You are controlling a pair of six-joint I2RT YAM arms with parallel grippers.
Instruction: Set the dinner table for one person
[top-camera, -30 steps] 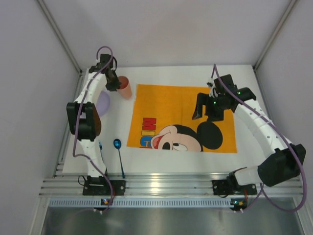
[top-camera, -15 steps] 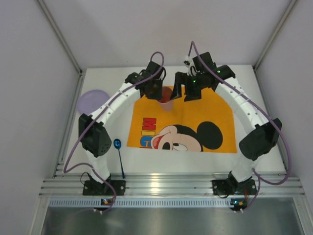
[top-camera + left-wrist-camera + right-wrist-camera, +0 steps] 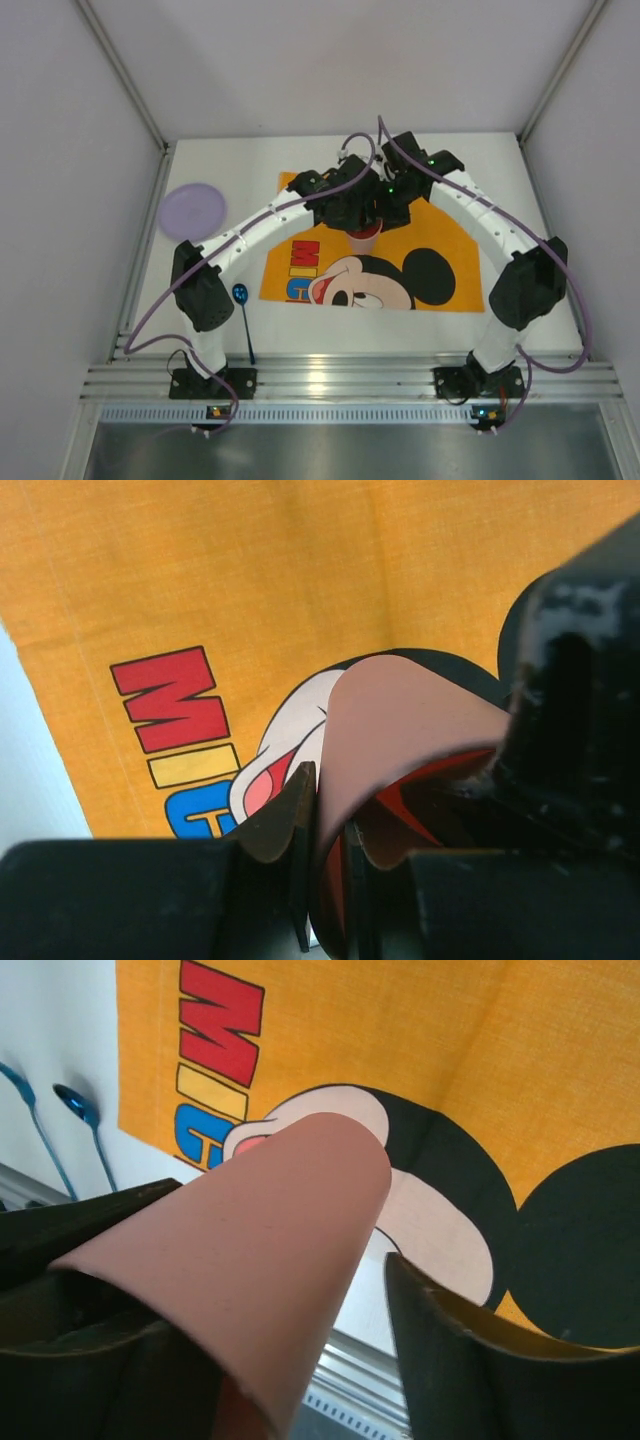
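Dinner table [image 3: 240, 165]: plain white worktop, fills the middle of the top view from left rail to right rail. At its centre, an orange Mickey Mouse placemat [image 3: 462, 292]; at middle left, a purple plate [image 3: 192, 210]; at lower left, a blue spoon [image 3: 243, 310]. Above the upper middle of the placemat, a pinkish cup [image 3: 365, 233] between both hands, seemingly a hand-over from left to right. Left hand [image 3: 330, 835] pinched tight on the cup wall, one finger inside, one outside. Right hand [image 3: 285, 1225] spread wide astride the cup body, with a clear gap at its right-of-frame finger, nothing gripped yet.

To do it well: close the right hand evenly on the cup's body, away from the left fingers. Squeeze gently, for fear of buckling a seemingly thin wall. Release the left hand only after firm contact at both right fingers, then draw it straight back.

Hard to make out:
- cup base, and whether resting on the placemat or lifted
- contact at the other right finger, hidden under the cup
- the kind of second blue utensil [image 3: 28, 1095] at the upper left of the right wrist view, masked by the arm from above
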